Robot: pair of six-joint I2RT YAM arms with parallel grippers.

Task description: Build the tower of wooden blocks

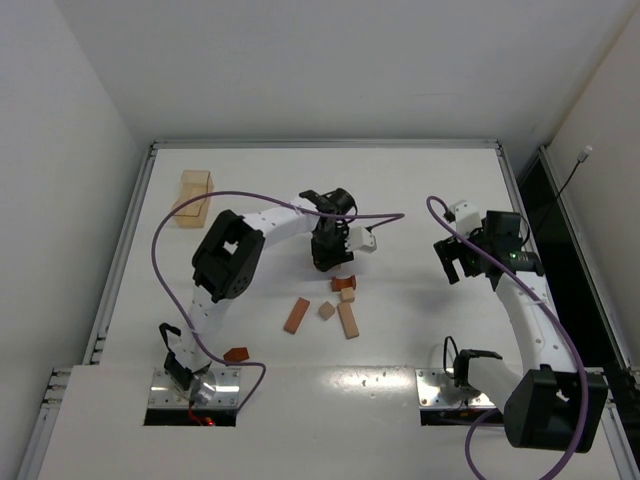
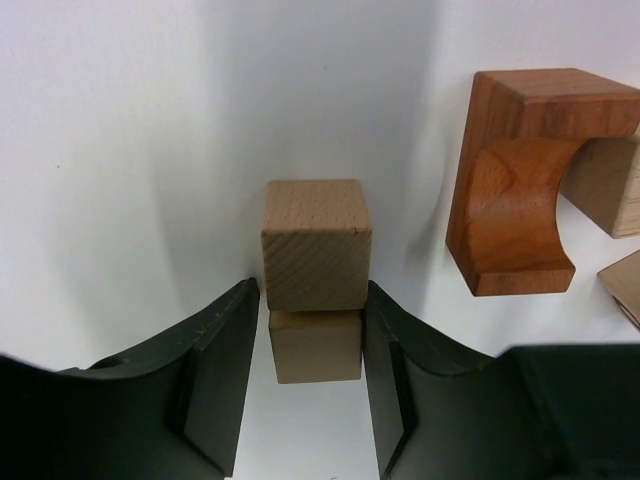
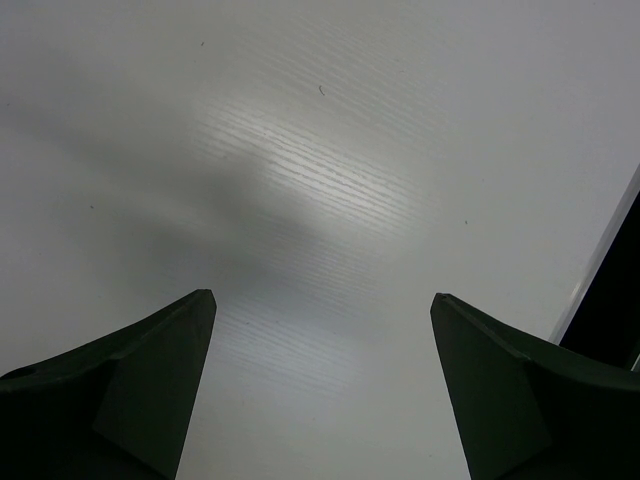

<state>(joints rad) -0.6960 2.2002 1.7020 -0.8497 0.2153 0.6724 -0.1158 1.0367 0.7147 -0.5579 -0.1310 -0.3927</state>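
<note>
Two pale cubes stand side by side on the table. My left gripper (image 2: 313,290) straddles one cube, its jaws close beside both faces with a thin sliver of gap on the left, and it is closing. In the top view the left gripper (image 1: 331,258) hides these cubes. A reddish-brown arch block (image 2: 520,180) lies just to the right, with pale blocks (image 2: 610,195) behind it. My right gripper (image 3: 323,295) hangs open over bare table, seen at the right (image 1: 452,262).
Loose blocks lie in front of the left gripper: a reddish bar (image 1: 296,315), a pale cube (image 1: 326,310), a tan bar (image 1: 347,320). A reddish piece (image 1: 236,354) sits by the left base. A larger pale wooden piece (image 1: 193,197) stands at the back left.
</note>
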